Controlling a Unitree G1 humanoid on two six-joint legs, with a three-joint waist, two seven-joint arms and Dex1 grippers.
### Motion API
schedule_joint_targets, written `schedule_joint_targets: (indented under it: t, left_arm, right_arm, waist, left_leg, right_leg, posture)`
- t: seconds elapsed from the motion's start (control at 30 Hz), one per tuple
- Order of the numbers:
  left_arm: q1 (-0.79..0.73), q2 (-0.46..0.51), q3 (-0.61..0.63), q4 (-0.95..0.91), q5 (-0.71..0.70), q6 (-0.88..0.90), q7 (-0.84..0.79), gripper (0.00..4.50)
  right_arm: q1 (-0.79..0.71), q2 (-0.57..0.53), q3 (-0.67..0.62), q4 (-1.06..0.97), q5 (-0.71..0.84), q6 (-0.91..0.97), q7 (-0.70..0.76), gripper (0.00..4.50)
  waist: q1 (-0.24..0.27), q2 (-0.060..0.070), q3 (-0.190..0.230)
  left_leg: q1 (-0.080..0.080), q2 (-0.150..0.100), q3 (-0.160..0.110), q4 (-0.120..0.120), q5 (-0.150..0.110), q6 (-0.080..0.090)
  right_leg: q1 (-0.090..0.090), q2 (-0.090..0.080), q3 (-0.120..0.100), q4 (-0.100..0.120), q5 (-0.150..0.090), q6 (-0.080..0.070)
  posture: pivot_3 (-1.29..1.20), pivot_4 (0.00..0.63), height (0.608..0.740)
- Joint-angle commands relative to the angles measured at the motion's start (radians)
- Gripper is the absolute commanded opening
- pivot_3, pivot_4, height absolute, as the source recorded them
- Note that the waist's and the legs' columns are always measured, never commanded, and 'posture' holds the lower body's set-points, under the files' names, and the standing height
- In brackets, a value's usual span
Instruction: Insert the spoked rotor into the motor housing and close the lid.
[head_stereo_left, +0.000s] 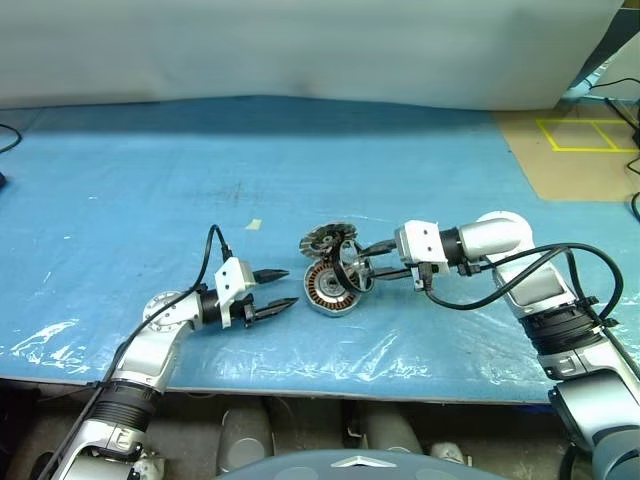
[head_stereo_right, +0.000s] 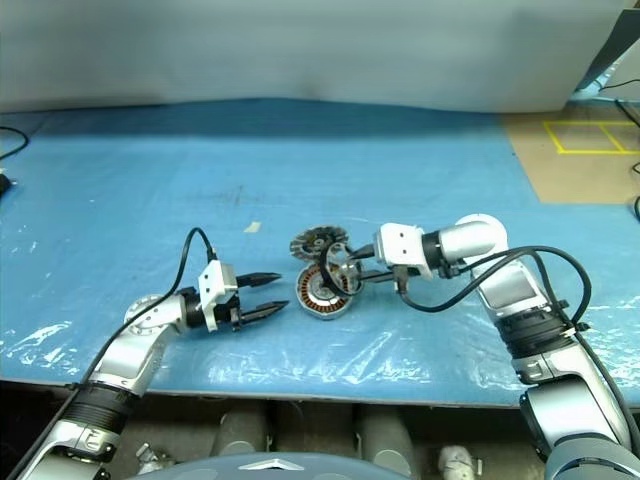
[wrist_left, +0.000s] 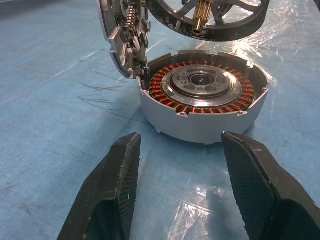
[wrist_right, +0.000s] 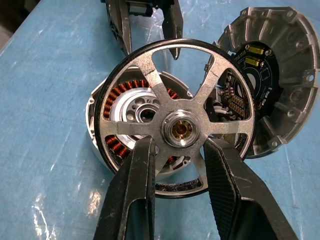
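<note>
My right gripper is shut on the hub of the spoked rotor, a dark-rimmed wheel with silver spokes. It holds the rotor tilted, just above and to the right of the motor housing. The housing is a silver cup with copper windings and lies open side up on the blue mat. The lid, a grey finned disc, stands on edge against the housing's far rim. My left gripper is open and empty, level with the mat, a short way to the left of the housing, pointing at it.
A blue sheet under clear plastic covers the table. A small scrap of tape lies behind my left gripper. Brown floor with yellow tape lines shows at the far right. The table's front edge runs close below both arms.
</note>
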Motion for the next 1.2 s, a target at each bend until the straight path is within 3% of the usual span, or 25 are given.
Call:
schedule_joint_targets:
  t: [0.03, 0.93, 1.2]
  left_arm:
    - [0.006, -0.002, 0.001, -0.008, 0.003, -0.026, 0.003, 2.73]
    - [0.032, -0.018, 0.002, 0.034, 0.026, -0.071, 0.018, 2.73]
    - [0.018, -0.024, 0.003, 0.067, 0.031, -0.095, 0.016, 2.73]
  right_arm:
    - [-0.031, -0.012, 0.017, -0.038, -0.02, -0.036, 0.009, 1.11]
    - [-0.106, 0.042, 0.099, -0.001, -0.076, -0.032, -0.003, 1.11]
    - [-0.104, 0.06, 0.083, -0.013, -0.032, 0.024, 0.011, 1.11]
  waist:
    - [0.0, 0.0, 0.0]
    - [-0.001, 0.0, 0.0]
    - [-0.001, 0.0, 0.0]
  left_leg:
    - [0.0, 0.0, 0.0, 0.0, 0.0, 0.0]
    - [0.001, 0.0, 0.0, 0.002, 0.0, 0.0]
    - [0.001, 0.0, 0.0, 0.002, 0.0, 0.0]
  right_leg:
    - [0.0, 0.0, 0.0, 0.0, 0.0, 0.0]
    - [0.0, 0.0, 0.001, 0.003, 0.0, 0.0]
    - [0.0, 0.0, 0.001, 0.003, 0.0, 0.0]
  posture:
    - [0.0, 0.15, 0.74]
    - [0.0, 0.15, 0.74]
    - [0.0, 0.15, 0.74]
